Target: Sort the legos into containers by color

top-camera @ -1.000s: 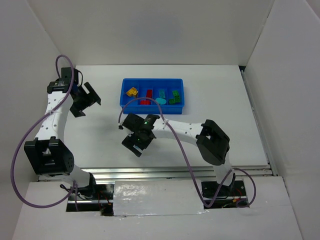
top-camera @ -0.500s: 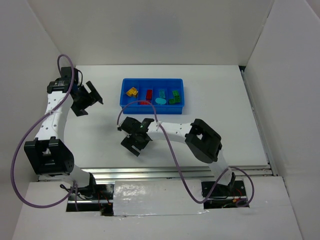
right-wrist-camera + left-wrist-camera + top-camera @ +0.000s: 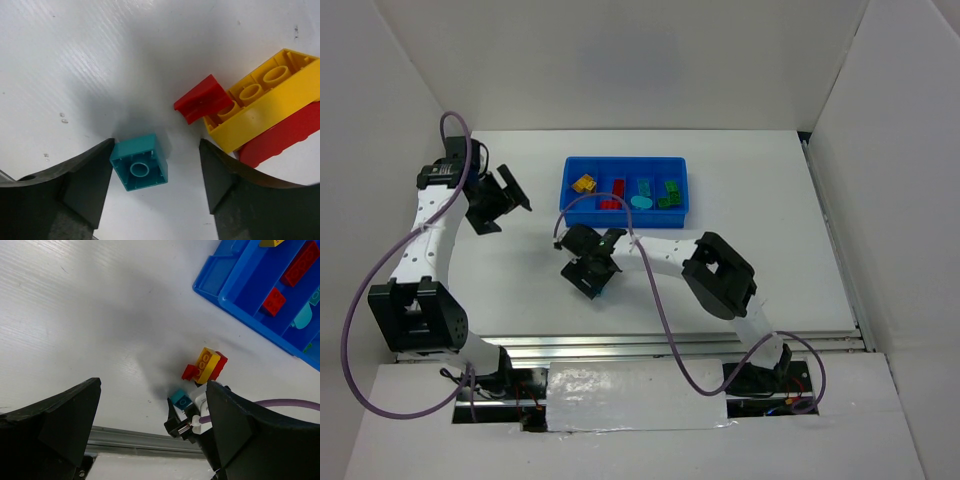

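Here the table (image 3: 770,200) carries the tray (image 3: 625,160) near the middle of its far edge, with yellow, red, teal and green legos already in its four bays, left to right. The left gripper (image 3: 503,203) hangs with its jaws wide apart and empty toward the table's left edge, well clear of the work. The right gripper (image 3: 155,170) is low over the table, on the near side of the tray's left corner. Its jaws are apart and stand either side of the teal brick (image 3: 140,162) without clamping it. The left finger is at or just touching the brick's edge, and a gap shows on the right side. The main risk, I judge, is the neighbours: the yellow brick (image 3: 265,97), the red brick (image 3: 280,140) under its edge and the red chip (image 3: 202,97) lie just beside the right finger. A closing or sliding finger could catch the chip, then pinch it in or shove the pile. The second risk is the skew: flat pads meeting corners first could spin the brick or squirt it out toward the near edge. The yellow brick's long axis runs aslant, away from the jaws. The teal brick is square, so it has no real long axis. It seems to lie hollow side up, with its sides turned a little off the line between the fingers.
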`<state>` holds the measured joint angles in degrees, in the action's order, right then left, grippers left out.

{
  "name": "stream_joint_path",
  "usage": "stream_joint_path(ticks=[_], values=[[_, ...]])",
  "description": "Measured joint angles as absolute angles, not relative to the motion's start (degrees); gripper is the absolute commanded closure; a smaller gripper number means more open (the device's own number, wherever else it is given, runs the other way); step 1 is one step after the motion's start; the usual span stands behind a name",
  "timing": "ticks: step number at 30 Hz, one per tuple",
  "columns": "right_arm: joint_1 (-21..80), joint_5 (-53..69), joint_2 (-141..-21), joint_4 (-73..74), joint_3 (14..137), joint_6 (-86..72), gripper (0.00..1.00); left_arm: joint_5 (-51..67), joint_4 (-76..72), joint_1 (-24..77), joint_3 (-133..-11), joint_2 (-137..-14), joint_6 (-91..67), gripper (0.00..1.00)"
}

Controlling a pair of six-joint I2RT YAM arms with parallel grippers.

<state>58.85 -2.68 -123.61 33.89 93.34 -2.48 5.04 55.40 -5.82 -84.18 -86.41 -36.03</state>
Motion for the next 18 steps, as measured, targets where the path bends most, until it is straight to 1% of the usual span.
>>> stream_joint_path(ticks=[1, 2, 4, 7, 8, 9, 10, 11, 12, 13, 15, 18], values=[[58.7, -2.3, -123.7, 34.0, 93.4, -2.3, 0.30, 5.1, 55.4, -5.8, -84.2, -86.2, -36.0, 0.00], [58.5, -1.9, -123.7, 34.1, 93.4, -2.1, 0.37, 5.1, 55.4, -5.7, -84.2, -86.1, -36.0, 0.01], [58.2, -1.3, -123.7, 34.1, 93.4, -1.6, 0.43, 5.1, 55.4, -5.6, -84.2, -85.8, -36.0, 0.00], [58.0, -1.0, -123.5, 33.9, 93.1, -1.3, 0.54, 5.0, 55.3, -5.5, -84.1, -85.6, -36.0, 0.00], [58.0, -0.8, -123.3, 33.9, 92.8, -1.3, 0.62, 5.0, 55.3, -5.5, -84.1, -85.5, -36.0, 0.01], [58.2, -0.7, -123.0, 33.8, 92.5, -1.2, 0.66, 4.9, 55.4, -5.5, -84.1, -85.5, -36.0, 0.01], [58.4, -0.4, -122.7, 33.9, 92.2, -1.5, 0.72, 4.9, 55.3, -5.5, -84.1, -85.5, -36.0, 0.01], [58.7, -0.1, -122.5, 34.3, 91.9, -1.8, 0.75, 4.8, 55.3, -5.5, -84.1, -85.4, -36.0, 0.00], [59.2, 0.3, -122.1, 34.5, 91.6, -2.0, 0.81, 4.8, 55.3, -5.5, -84.1, -85.4, -36.0, 0.00], [59.7, 0.9, -121.7, 34.9, 91.4, -2.4, 0.90, 4.7, 55.3, -5.5, -84.1, -85.4, -36.0, 0.01], [60.5, 1.7, -120.5, 35.6, 91.2, -3.6, 1.00, 4.6, 55.3, -5.5, -84.1, -85.3, -36.0, 0.01], [61.4, 2.5, -116.3, 36.2, 90.9, -6.3, 1.00, 4.2, 55.3, -5.5, -84.1, -85.3, -36.0, 0.01]])
